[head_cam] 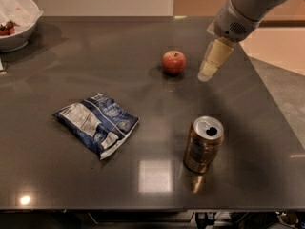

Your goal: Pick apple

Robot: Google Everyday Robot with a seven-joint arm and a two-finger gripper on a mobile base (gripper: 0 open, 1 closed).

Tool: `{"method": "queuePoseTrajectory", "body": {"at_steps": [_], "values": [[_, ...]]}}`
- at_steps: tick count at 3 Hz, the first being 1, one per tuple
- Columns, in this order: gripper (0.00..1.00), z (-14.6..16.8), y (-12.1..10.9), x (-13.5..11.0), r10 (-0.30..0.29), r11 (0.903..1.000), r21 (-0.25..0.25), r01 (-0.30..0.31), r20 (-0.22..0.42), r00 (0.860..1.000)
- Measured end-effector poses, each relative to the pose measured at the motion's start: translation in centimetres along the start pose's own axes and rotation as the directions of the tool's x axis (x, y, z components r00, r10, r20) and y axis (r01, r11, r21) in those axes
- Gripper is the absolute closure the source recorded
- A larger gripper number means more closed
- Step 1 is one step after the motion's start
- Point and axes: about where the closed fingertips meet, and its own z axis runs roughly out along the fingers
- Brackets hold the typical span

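The apple point(174, 62) is small, round and red with a short stem. It sits on the dark table point(143, 128) right of centre, toward the back. My gripper point(208, 72) hangs from the arm at the upper right, pointing down and left. Its cream tip is just to the right of the apple, a little apart from it and above the table. Nothing is held in it.
A gold drink can point(203, 144) stands upright at the front right. A blue and white snack bag point(97, 123) lies left of centre. A white bowl point(16, 20) with small red berries is at the back left corner. The table's right edge runs close behind the arm.
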Motion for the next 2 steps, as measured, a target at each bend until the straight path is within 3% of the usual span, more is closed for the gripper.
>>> {"method": "queuePoseTrajectory", "body": {"at_steps": [2], "values": [[0.0,6.3,-2.5,-3.5,0.066,0.9964,-0.059,-0.06,0.091,0.994]]}}
